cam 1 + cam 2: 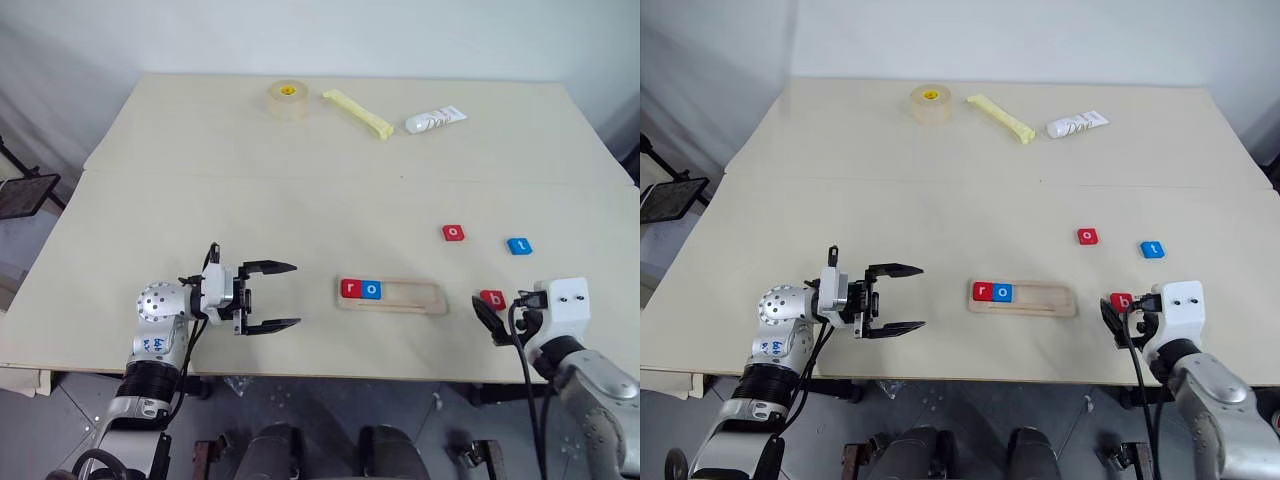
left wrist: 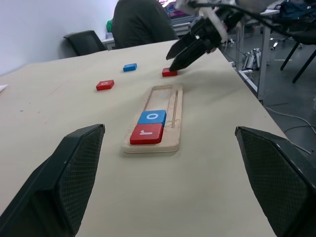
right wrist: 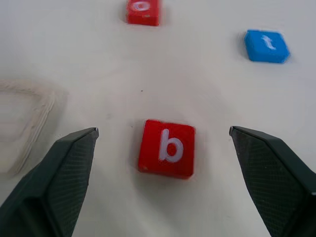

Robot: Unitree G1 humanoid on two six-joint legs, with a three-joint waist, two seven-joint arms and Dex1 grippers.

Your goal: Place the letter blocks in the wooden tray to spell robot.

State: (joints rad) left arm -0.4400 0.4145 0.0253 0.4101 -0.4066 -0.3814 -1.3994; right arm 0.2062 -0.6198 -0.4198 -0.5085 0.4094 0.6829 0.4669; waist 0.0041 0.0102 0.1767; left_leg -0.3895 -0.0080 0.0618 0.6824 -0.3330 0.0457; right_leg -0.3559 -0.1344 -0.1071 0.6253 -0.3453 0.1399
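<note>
Both pincers gape: the left pincer (image 1: 272,296) over bare counter (image 1: 300,190), the right pincer (image 3: 163,148) around the red b block (image 3: 167,148), not touching it. Red r (image 1: 350,289) and blue o (image 1: 371,290) sit in the wooden tray (image 1: 415,298); red o (image 1: 454,233) and blue t (image 1: 519,246) lie beyond.

Pale tabletop (image 1: 200,200), white wall behind, black chair (image 2: 86,42), desks w/ cables

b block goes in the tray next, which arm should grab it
Right. The right gripper is open with the red b block lying between its fingers. The left gripper is open to the left of the wooden tray, which already holds r and o.
</note>
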